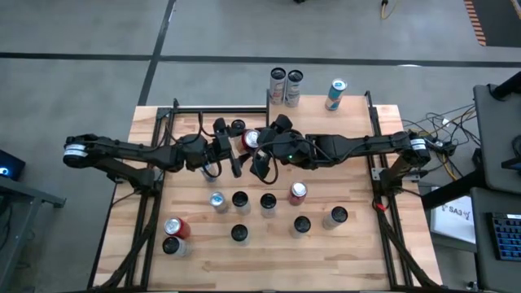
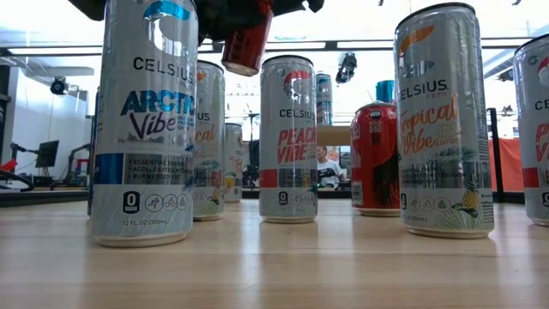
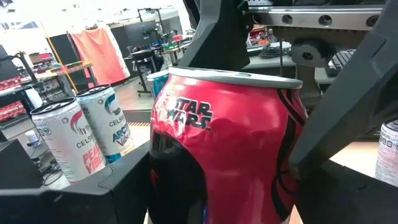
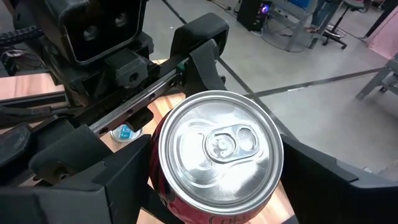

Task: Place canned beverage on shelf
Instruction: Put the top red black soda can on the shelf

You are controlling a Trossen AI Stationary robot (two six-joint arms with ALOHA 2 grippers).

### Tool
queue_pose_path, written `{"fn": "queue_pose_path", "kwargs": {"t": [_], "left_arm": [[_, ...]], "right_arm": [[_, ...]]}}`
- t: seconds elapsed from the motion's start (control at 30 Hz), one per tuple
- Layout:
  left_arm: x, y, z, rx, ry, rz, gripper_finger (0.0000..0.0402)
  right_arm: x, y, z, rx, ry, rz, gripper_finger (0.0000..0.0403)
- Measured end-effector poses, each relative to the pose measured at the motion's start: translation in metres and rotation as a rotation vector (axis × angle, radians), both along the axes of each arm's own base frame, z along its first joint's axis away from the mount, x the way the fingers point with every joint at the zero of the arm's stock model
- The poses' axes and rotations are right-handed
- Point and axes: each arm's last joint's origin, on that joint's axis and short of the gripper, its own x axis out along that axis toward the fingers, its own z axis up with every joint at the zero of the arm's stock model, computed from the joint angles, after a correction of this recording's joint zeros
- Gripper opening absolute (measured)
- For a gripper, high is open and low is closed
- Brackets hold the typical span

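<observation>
Up above the middle of the table [image 1: 358, 260], both arms meet over one red can [image 1: 251, 138], lifted clear of the wood and tilted. Left gripper [image 1: 236, 155] and right gripper [image 1: 262, 155] each have fingers pressed to its sides, so it looks like a handover, both grasping it at once. I'd guess it's thin aluminium: stiff if full, easy to dent, and slick on the paint, so hold it mid-body, not by the rim. Shelf [image 1: 317, 104] sits at the far edge with three cans already on it. Overhead only hints at the grip; the left wrist camera shows the printed side, the right wrist camera the pull tab [image 4: 230, 142].
</observation>
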Motion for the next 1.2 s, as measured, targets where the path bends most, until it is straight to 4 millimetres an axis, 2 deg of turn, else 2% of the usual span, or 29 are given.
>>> {"fn": "queue_pose_path", "kwargs": {"t": [0.07, 0.23, 0.33, 0.63, 0.93, 1.2], "left_arm": [[0.000, 0.000, 0.000, 0.000, 0.000, 0.000, 0.0290], [0.000, -0.001, 0.001, 0.007, -0.009, -0.014, 0.0348], [0.000, -0.001, 0.001, 0.007, -0.005, -0.018, 0.0363], [-0.002, -0.001, 0.002, 0.000, -0.005, -0.013, 0.0368], [-0.004, -0.001, 0.004, -0.001, -0.004, -0.010, 0.0370], [-0.008, -0.001, 0.006, -0.011, 0.005, -0.006, 0.0370]], "right_arm": [[0.000, 0.000, 0.000, 0.001, 0.000, 0.000, 0.0292], [0.000, 0.000, 0.000, 0.011, -0.009, 0.005, 0.0292], [-0.001, -0.002, 0.000, 0.011, 0.001, 0.003, 0.0292], [-0.018, -0.014, 0.012, 0.024, 0.072, -0.040, 0.0292], [-0.043, -0.047, 0.023, 0.040, 0.219, -0.146, 0.0292], [-0.074, -0.073, 0.032, 0.111, 0.266, -0.116, 0.0292]]}}
